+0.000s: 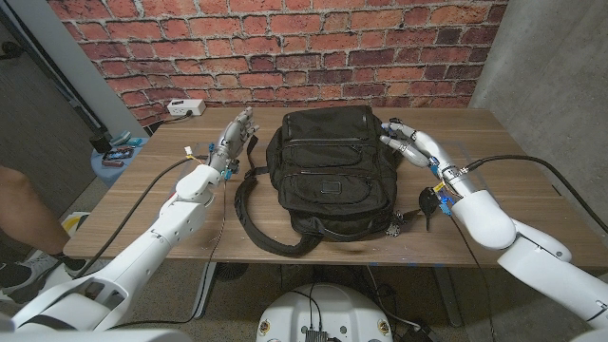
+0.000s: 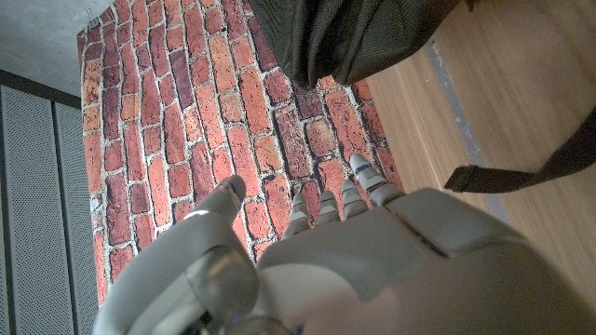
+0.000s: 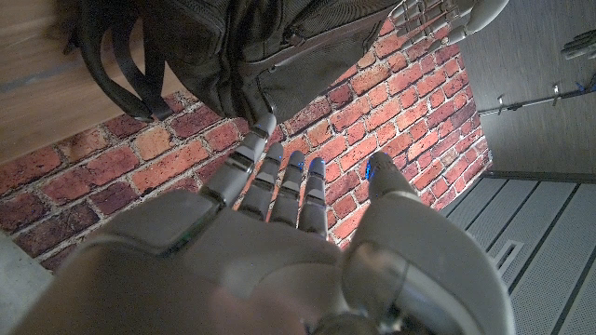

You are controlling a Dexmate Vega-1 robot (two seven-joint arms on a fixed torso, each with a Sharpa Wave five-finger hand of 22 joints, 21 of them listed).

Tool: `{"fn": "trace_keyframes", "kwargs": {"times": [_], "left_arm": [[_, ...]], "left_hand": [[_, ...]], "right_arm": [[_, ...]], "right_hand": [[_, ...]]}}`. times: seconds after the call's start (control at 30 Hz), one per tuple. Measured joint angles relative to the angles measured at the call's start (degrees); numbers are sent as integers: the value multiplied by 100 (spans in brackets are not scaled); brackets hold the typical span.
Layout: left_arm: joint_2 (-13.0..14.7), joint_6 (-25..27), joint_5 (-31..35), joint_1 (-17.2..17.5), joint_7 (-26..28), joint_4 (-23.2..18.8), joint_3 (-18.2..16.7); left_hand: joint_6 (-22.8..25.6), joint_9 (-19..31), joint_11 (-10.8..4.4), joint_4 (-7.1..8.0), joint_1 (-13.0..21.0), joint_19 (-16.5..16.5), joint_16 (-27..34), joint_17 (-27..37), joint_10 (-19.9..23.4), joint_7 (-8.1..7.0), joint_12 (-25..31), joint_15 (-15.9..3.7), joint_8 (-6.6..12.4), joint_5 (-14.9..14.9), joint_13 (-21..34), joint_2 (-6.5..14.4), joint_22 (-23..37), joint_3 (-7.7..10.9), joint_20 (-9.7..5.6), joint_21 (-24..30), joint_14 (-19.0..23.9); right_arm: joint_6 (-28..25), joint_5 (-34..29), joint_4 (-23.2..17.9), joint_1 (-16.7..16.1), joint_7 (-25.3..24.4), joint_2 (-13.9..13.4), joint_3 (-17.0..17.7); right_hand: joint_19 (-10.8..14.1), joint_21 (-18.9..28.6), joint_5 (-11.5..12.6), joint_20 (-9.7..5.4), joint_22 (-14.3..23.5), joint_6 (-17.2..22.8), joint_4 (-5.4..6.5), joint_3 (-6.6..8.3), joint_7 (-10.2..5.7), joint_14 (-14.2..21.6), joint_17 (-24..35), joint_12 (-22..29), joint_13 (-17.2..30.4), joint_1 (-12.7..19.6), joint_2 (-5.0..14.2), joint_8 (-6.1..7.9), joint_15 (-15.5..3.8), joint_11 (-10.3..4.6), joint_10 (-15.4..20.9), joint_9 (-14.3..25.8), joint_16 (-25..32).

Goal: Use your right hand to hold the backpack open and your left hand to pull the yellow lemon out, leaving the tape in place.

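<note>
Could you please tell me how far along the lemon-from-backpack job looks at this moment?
Nothing looks done yet. The black fabric backpack lies on the wooden table, apparently shut; no lemon or tape is visible. In hand: the right hand is at the bag's top right corner, whether touching I cannot tell; the left hand hovers empty beside its left side. Left: hold the bag open and pull out the lemon.

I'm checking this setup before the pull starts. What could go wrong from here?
The backpack looks closed, with no lemon or tape visible, so the left hand may reach in blind and take the tape. The right hand holds nothing yet, so the opening may sag. The loose strap could snag an arm.
</note>
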Motion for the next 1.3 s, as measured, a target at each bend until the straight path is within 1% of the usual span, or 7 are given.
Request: {"fn": "trace_keyframes", "kwargs": {"times": [0.17,0.33,0.6,0.63,0.93,0.97,1.3], "left_arm": [[-1,0,0,-21,0,21,2],[-1,-85,34,-32,-46,32,2],[25,-85,34,-43,-46,29,6],[25,-85,34,-44,-46,29,7],[32,-93,42,-62,-117,-9,24],[32,-93,47,-62,-121,-15,27],[24,-80,78,-46,-66,-82,39]], "left_hand": [[0,0,0,-18,0,21,0,0,0,0,0,0,0,0,0,0,0,18,21,-25,0],[0,0,0,-17,0,21,0,-1,0,0,0,0,0,0,0,0,0,17,21,-32,0],[0,0,32,-41,0,21,0,-1,32,0,0,-1,0,0,0,0,0,-7,21,-32,0],[0,0,32,-41,0,22,0,-1,32,0,0,0,0,0,0,0,0,-7,19,-32,-1],[31,0,9,-56,23,73,0,-1,55,31,0,-1,0,0,0,-24,0,9,10,-32,-1],[31,0,9,-56,23,73,0,-2,55,31,0,-1,0,0,0,-23,0,9,10,-41,-1],[31,0,9,-71,54,72,0,-2,54,31,0,20,0,0,0,7,0,-8,10,-74,20]], "right_arm": [[-46,-239,0,0,-39,0,0],[-91,-489,-322,-403,-55,54,252],[-201,-883,-322,-403,-53,54,252],[-230,-954,-564,-763,-46,118,440],[-420,-1503,-646,-892,33,132,509],[-451,-1602,-824,-1130,49,159,649],[-590,-2206,-1030,-1440,139,196,844]], "right_hand": [[50,0,0,-11,0,0,0,0,0,31,0,0,0,23,-23,0,-31,0,0,0,0],[49,0,0,-11,0,-1,-49,-15,0,31,-27,0,0,106,-45,0,-31,23,23,0,0],[49,0,27,-11,1,-1,-87,-8,-1,31,-78,0,0,205,-144,0,-31,31,31,0,0],[49,0,27,-11,0,-14,-95,-16,13,31,-80,0,0,205,-144,0,-31,32,29,0,0],[102,0,27,-22,1,-54,-118,-40,52,31,-106,-24,0,274,-182,-29,-31,82,-21,0,0],[101,0,27,-22,1,-54,-118,-40,53,31,-106,-24,1,301,-210,-29,-31,93,-32,0,0],[101,0,27,-22,1,-84,-118,-40,82,31,-133,-23,1,362,-271,-29,-31,124,-1,0,0]]}}
